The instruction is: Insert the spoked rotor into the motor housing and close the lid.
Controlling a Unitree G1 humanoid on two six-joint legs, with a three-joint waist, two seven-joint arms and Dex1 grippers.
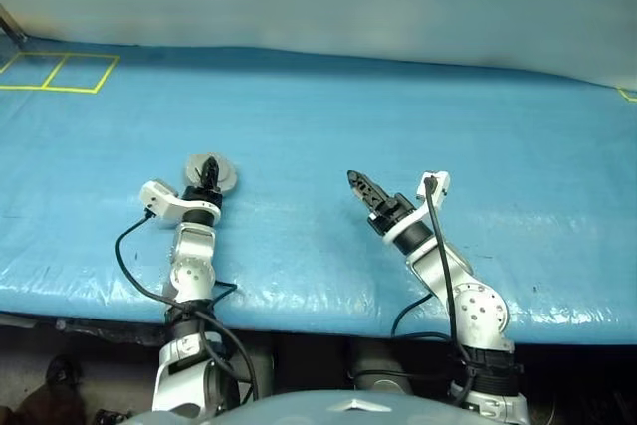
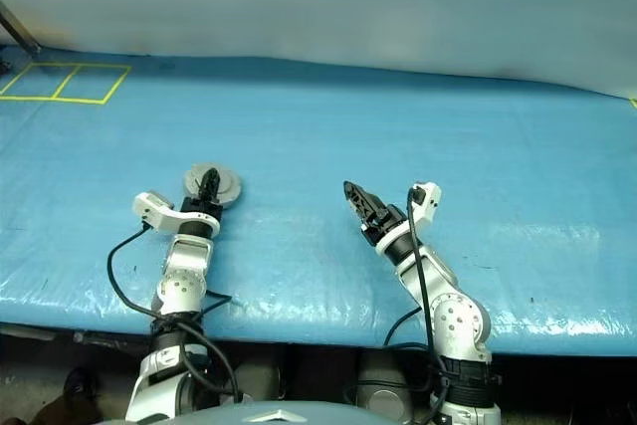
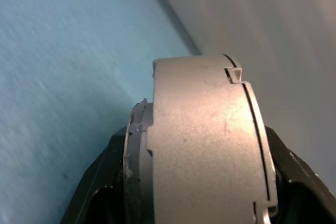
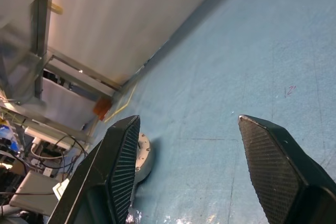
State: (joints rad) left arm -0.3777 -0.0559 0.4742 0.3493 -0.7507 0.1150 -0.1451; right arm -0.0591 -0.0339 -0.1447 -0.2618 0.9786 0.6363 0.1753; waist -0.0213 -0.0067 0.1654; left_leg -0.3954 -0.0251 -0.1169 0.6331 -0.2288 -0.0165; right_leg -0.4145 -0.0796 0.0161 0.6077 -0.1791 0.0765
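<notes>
While left end effector (image 1: 209, 178) clamps closed motor housing (image 3: 210, 140) edge-on just over tabletop (image 1: 398, 126), right end effector (image 4: 186, 174) stands wide, empty, well apart on right; left arm nearer; lid (image 3: 137, 156) seated.

No words, brands or numbers can be read anywhere; the blue counter (image 1: 398, 126) bears only unlettered yellow taped lines (image 1: 60, 72) and a small red handwritten mark.
</notes>
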